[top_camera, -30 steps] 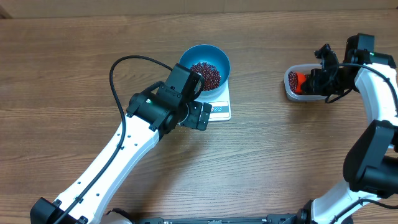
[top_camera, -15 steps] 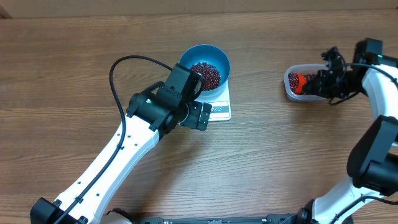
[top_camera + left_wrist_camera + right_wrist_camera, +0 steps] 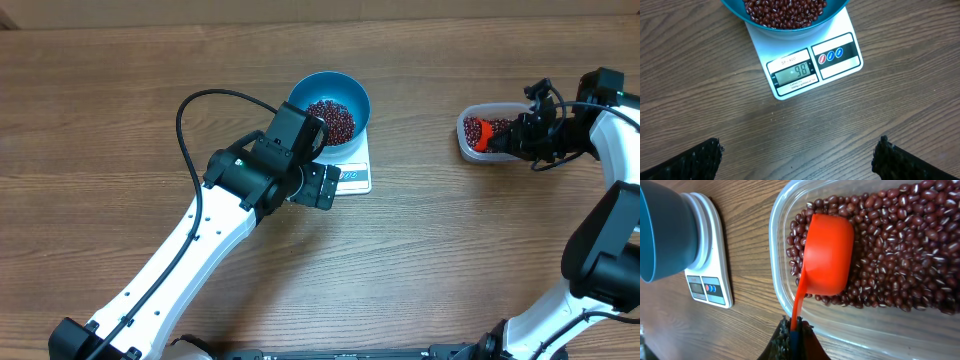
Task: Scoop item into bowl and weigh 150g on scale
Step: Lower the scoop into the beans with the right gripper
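Right jaws clamp the scoop by its handle, cup pointing into the beans; left jaws apart.

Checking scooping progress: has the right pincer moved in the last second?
Yes. Overhead, the right pincer swung rightward against the fixed clear tub, red scoop staying in the beans.

**Bright, soft light everywhere**

We see even light coming from above. The table is bright, with no strong glare. A soft shadow lies beside the left arm. The numbers on the scale are sharp enough for us to read. Up close, the beans and the red scoop look sharp. The right gripper at the bottom edge is dark and blurry.
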Robot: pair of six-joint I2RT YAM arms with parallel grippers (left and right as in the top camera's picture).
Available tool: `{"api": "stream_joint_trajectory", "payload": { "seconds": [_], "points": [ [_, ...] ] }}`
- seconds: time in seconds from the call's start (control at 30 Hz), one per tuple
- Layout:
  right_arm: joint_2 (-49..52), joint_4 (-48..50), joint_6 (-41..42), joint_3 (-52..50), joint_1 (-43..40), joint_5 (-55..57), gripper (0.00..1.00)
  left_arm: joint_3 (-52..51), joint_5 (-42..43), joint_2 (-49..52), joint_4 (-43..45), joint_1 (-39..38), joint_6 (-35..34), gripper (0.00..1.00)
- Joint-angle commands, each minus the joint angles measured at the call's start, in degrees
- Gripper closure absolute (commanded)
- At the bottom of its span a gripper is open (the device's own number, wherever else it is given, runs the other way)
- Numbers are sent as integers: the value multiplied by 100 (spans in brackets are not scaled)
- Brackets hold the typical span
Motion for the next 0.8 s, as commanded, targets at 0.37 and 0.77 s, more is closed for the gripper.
{"api": "stream_joint_trajectory", "payload": {
  "seconds": [0.37,0.77],
  "points": [
    [96,-46,-63,-20,-522,-962,96,-35,-57,-48,11,4,83,0],
    [127,-297,-352,-20,-1036,-1488,96,-35,-55,-48,11,4,83,1]
  ]
}}
